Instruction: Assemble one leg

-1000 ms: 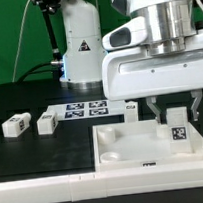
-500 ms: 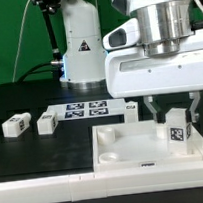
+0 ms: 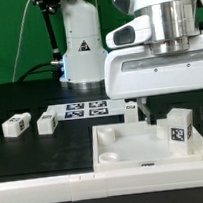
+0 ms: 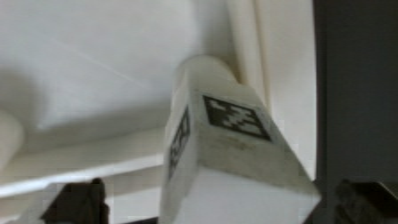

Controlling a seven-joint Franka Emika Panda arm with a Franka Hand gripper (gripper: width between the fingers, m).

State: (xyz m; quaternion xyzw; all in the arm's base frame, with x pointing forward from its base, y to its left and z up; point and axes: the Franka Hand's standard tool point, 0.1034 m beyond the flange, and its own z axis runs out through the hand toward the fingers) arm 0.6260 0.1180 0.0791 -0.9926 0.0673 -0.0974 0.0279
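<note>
Gripper (image 3: 172, 108) hangs directly above the leg (image 3: 177, 125), fingers spread wide on either side and holding nothing. That leg stands upright, long axis vertical, at a corner of the tray (image 3: 124, 148); 2 more legs (image 3: 16, 125) lie well apart from the tray.

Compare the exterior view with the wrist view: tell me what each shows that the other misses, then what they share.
Only the exterior view shows two loose legs on the black table, the marker board and the whole white tray-like piece.
Only the wrist view shows, close up, the tagged faces of the standing leg.
Both show that leg standing in a corner of the tray-like piece, with the open gripper straddling it.
</note>
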